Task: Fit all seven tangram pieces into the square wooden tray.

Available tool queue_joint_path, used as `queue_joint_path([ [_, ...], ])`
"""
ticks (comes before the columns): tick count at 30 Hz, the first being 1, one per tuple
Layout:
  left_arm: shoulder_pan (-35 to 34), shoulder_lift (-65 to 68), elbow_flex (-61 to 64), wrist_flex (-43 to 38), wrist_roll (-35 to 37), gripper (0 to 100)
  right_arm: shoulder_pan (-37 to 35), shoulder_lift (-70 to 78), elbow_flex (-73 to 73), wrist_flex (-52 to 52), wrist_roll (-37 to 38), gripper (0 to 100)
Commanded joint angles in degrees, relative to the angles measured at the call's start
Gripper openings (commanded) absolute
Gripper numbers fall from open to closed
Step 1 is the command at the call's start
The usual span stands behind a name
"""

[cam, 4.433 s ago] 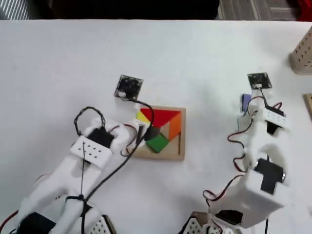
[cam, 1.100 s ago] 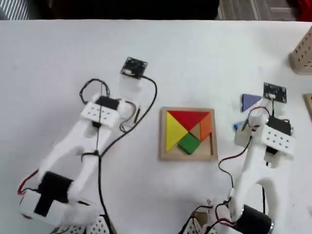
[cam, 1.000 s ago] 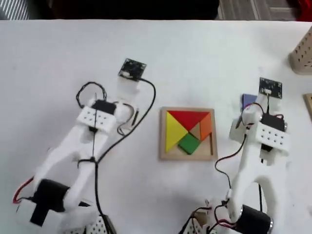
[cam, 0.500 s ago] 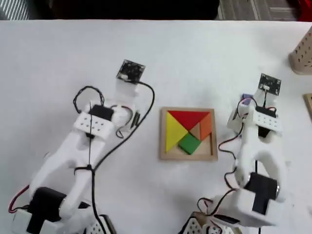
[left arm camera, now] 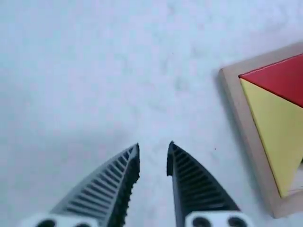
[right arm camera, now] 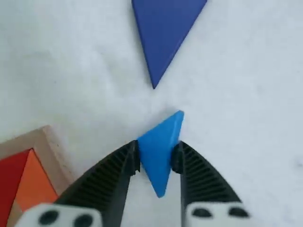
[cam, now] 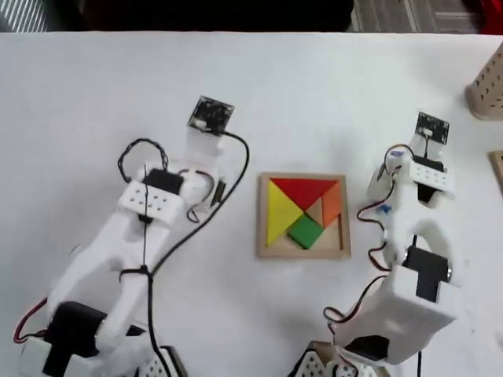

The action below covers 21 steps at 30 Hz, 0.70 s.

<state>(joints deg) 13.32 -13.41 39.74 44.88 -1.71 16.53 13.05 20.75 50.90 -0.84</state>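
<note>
The right gripper (right arm camera: 155,147) is clenched on the light-blue tangram piece (right arm camera: 163,137), seemingly centred; the wooden tray (right arm camera: 51,144) is beside it.

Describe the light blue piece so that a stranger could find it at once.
Find the square wooden tray on the white table, then look beside it, on the right arm's side. There the right gripper is shut on the light blue piece. The dark blue triangle just beyond its tip is darker and lies free.
</note>
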Motion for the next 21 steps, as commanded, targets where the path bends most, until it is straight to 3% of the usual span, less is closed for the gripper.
queue_joint_path([
  [1, 0.66, -2.68, -0.26, -0.35, -0.09, 11, -0.4, 1.63, -5.19, 3.82, 0.0, 6.0],
  [13, 0.66, -2.33, -0.09, -0.62, -0.09, 11, -0.13, 2.15, -7.03, 8.48, -0.09, 1.8],
  [21, 0.57, -2.33, -0.09, -0.7, -0.09, 11, -0.84, -16.22, 2.02, 13.05, 0.0, 1.7],
])
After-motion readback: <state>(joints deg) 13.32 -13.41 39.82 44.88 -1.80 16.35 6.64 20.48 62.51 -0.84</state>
